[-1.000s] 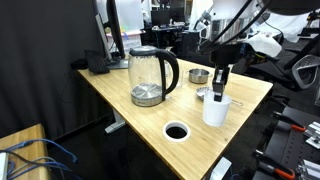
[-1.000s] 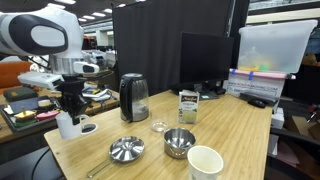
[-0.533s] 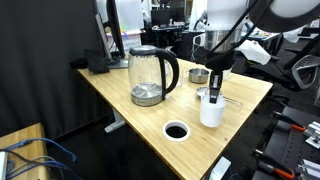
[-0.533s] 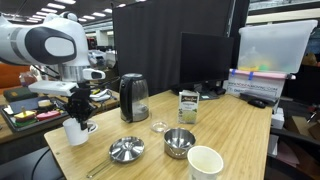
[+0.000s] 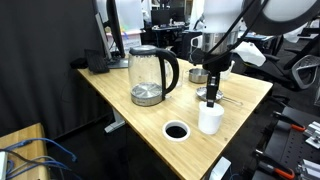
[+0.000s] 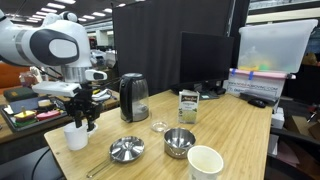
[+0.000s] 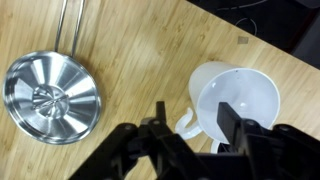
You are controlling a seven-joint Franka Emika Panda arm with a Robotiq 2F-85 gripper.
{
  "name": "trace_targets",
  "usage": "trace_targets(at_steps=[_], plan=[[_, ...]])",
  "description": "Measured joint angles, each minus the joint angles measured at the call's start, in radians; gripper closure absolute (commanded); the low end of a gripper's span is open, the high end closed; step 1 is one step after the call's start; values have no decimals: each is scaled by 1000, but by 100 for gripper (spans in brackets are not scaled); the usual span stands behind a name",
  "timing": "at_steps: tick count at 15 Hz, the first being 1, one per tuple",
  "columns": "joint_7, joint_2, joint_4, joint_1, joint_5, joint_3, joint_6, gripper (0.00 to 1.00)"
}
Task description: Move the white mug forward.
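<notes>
The white mug (image 5: 210,118) (image 6: 76,136) stands upright on the wooden table near a corner, close to the edge. In the wrist view the white mug (image 7: 245,100) shows its open mouth, with its handle pointing toward the lower left. My gripper (image 5: 213,97) (image 6: 85,118) hangs right over the mug's rim. It (image 7: 194,118) is open: one finger is outside by the handle, the other inside the mug, and both stand off the wall.
A glass kettle (image 5: 150,75) (image 6: 133,97) stands further back. A flat silver pan with a long handle (image 7: 52,97) (image 6: 126,150) lies beside the mug. A metal bowl (image 6: 179,142), a bigger white cup (image 6: 205,162), a small box (image 6: 187,105) and a round cable hole (image 5: 176,131) share the table.
The gripper carried the mug a short way toward the table's edge, near the cable hole. Its jaws, shut on the rim before, have since spread apart and let go.
</notes>
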Motion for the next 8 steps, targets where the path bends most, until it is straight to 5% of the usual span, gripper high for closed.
trace_targets(at_steps=[2, 3, 5, 8], plan=[[-3, -15, 0, -4, 2, -8, -1, 1], [-15, -33, -4, -5, 15, -16, -8, 16], [-51, -92, -20, -9, 44, -37, -47, 2], [-58, -142, -46, -8, 48, -41, -64, 0]])
